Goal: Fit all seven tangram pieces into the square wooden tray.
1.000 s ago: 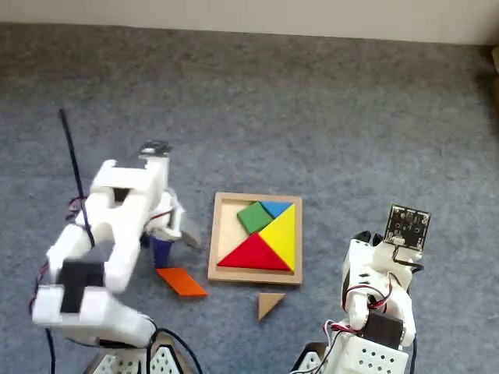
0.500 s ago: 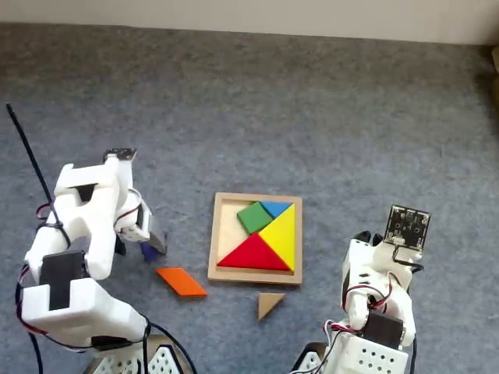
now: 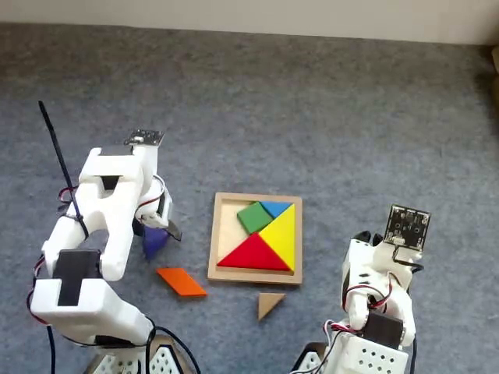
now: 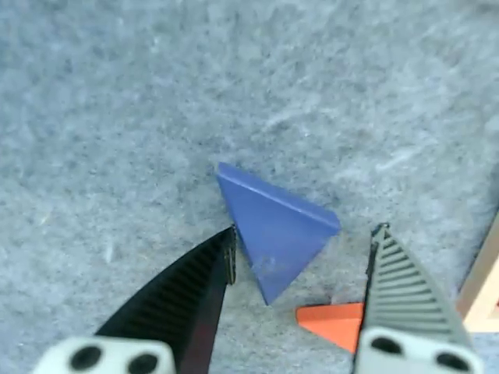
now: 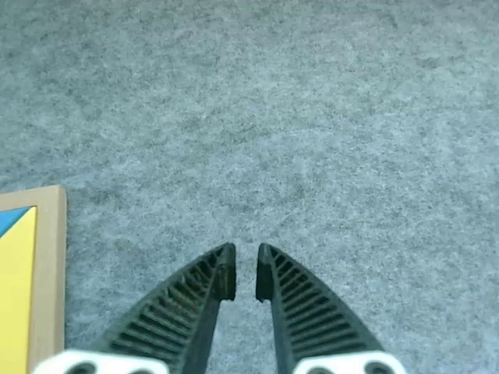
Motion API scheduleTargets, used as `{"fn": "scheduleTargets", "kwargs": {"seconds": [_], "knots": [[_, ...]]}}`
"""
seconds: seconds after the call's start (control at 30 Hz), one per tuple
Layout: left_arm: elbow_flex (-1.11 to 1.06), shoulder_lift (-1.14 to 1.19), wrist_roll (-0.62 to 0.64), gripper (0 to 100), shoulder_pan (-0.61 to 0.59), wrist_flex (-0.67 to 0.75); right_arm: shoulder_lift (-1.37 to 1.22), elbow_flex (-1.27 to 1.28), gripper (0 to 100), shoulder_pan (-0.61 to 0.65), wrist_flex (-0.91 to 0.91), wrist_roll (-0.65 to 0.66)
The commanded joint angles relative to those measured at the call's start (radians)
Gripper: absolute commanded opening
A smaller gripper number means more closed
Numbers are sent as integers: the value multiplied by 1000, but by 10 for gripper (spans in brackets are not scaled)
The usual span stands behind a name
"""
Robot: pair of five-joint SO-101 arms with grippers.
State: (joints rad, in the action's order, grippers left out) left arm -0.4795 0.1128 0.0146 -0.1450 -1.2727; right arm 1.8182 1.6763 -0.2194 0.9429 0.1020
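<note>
The square wooden tray (image 3: 254,198) holds a green square (image 3: 253,216), a light blue triangle (image 3: 276,208), a yellow triangle (image 3: 282,234) and a red triangle (image 3: 251,254). A dark blue triangle (image 3: 154,241) lies on the carpet left of the tray. My left gripper (image 4: 304,238) is open and straddles this blue triangle (image 4: 273,230), one finger on each side. An orange parallelogram (image 3: 182,281) lies just nearer, and a tan triangle (image 3: 269,304) sits below the tray. My right gripper (image 5: 243,269) is shut, with nothing in it, over bare carpet to the right of the tray (image 5: 48,265).
Grey carpet covers the whole work surface. The right arm (image 3: 382,273) is folded back near its base at the lower right. The orange parallelogram (image 4: 331,323) and the tray's edge (image 4: 483,288) lie close to the left gripper.
The left arm swung away to the left, then came back toward the tray and now stands over the dark blue triangle. The right arm has not moved.
</note>
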Motion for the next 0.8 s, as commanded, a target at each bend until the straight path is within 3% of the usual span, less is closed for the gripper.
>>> {"fn": "scheduleTargets", "kwargs": {"seconds": [0.0,0.2,0.5,0.77], "knots": [[-5,-2,6,262,-15,5,7,104,54,-5,-19,-11],[31,87,11,253,-10,25,7,104,54,-5,-19,-11],[101,153,8,70,-7,25,7,104,54,-5,-19,-11],[90,54,6,10,73,11,7,104,54,-5,-19,-11]]}}
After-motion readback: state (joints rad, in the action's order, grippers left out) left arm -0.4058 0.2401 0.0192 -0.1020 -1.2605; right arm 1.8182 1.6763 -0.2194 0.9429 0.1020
